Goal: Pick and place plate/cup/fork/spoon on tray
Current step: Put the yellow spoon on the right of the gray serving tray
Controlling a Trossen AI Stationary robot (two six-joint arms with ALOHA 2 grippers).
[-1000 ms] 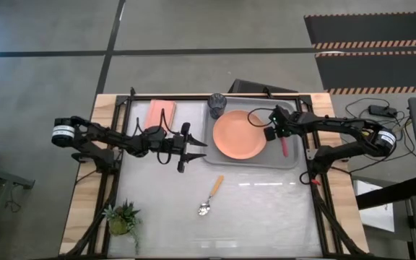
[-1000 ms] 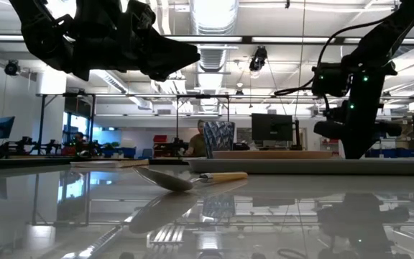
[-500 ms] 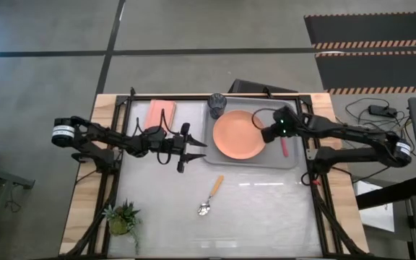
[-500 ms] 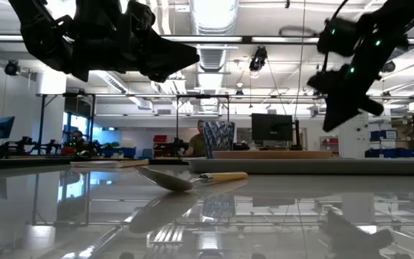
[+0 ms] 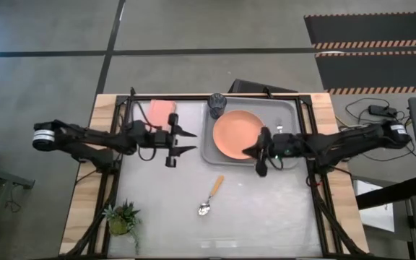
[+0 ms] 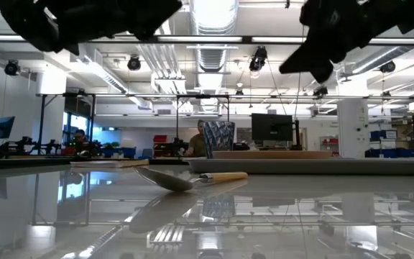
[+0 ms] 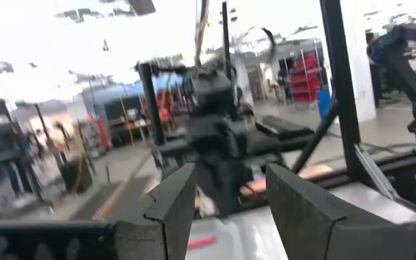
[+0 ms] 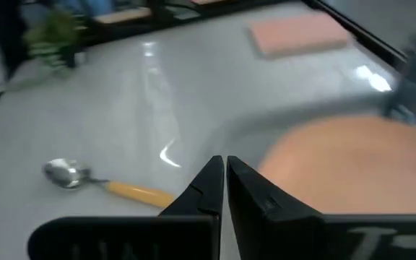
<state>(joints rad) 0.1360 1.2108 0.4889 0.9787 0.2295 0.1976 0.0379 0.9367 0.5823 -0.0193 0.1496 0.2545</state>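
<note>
Moved: since half a second ago the right arm has swung from over the tray's right part down to its front edge, and the left arm has drawn back toward the pink pad.
Right gripper (image 5: pixel 259 154): over the tray's front rim beside the plate's near edge, fingers (image 8: pixel 209 189) pressed together with nothing between them, pointing toward the spoon's side of the table.
Left gripper (image 5: pixel 181 141): beside the pink pad, left of the tray, fingers (image 7: pixel 170 202) partly open and holding nothing.
Plate (image 5: pixel 237 135): salmon-orange, flat on the left-centre of the tray, just beside the right gripper.
Cup (image 5: pixel 217 105): dark tumbler, upright in the tray's far left corner, touching or just beside the plate's rim.
Fork: on the tray's right part; the right arm covers part of it in the high view.
Tray (image 5: pixel 289 110): light grey, at the table's far right-centre.
Spoon (image 5: pixel 210 196): on the bare table in front of the tray, bowl nearest the front edge, handle angled toward the tray, well apart from both grippers.
Pink pad (image 5: pixel 159 109): flat at the far left, partly under the left arm.
Potted plant (image 5: pixel 122 217): front left corner.
</note>
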